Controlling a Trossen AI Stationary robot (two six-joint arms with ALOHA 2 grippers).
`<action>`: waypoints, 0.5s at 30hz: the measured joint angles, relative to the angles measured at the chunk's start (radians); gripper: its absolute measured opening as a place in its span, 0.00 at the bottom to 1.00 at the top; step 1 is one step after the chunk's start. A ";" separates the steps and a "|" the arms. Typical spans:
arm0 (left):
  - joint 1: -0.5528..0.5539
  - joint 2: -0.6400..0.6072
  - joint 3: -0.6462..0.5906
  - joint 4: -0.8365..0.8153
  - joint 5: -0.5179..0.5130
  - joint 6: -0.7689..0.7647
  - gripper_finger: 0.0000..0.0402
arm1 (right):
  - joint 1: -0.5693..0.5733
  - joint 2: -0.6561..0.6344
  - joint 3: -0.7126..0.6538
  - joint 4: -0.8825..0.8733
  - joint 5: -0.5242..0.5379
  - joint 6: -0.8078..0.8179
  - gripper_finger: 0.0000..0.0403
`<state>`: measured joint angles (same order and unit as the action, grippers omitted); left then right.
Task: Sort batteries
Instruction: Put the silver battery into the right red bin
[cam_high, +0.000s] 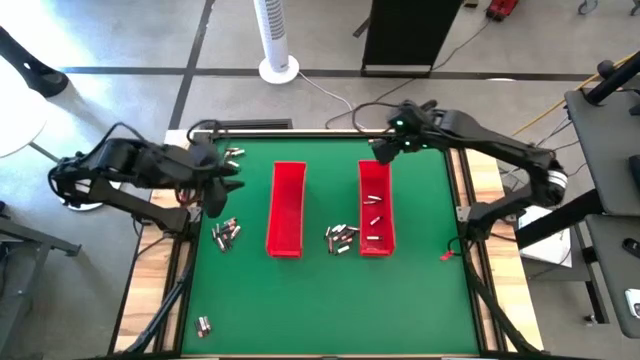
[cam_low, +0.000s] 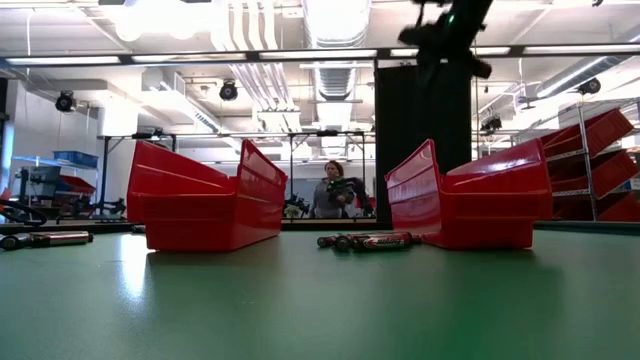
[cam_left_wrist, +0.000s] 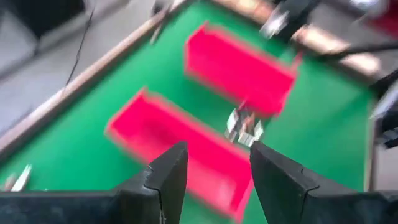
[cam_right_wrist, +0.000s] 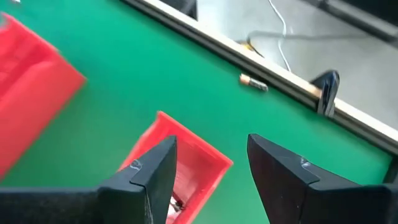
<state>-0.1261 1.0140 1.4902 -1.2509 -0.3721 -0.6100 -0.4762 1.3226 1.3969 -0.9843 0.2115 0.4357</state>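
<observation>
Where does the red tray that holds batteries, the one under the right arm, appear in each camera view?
High view: the right red tray lies right of centre, batteries inside.
Low view: it stands on the right.
Left wrist view: it is the farther tray, in the upper middle.
Right wrist view: its end shows between the pincer fingers.
Shared landmark: the pile of batteries between the trays.

A green-topped table (cam_high: 420, 290) with a wooden rim carries two long red trays (cam_high: 286, 208), side by side but apart. Batteries (cam_high: 341, 238) lie loose between the trays' near ends, with more clusters toward the left edge.
</observation>
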 joint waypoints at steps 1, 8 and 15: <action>0.000 0.006 0.000 -0.055 0.000 -0.050 0.39 | 0.007 -0.022 -0.002 0.002 0.000 0.003 0.46; 0.000 0.048 -0.039 -0.201 0.056 -0.242 0.39 | 0.063 -0.125 -0.010 0.002 0.002 0.018 0.43; -0.015 0.107 -0.109 -0.178 0.263 -0.350 0.39 | 0.152 -0.158 -0.022 0.001 0.017 -0.070 0.41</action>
<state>-0.1412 1.1208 1.3810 -1.4288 -0.1089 -0.9603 -0.3246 1.1650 1.3749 -0.9830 0.2289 0.3658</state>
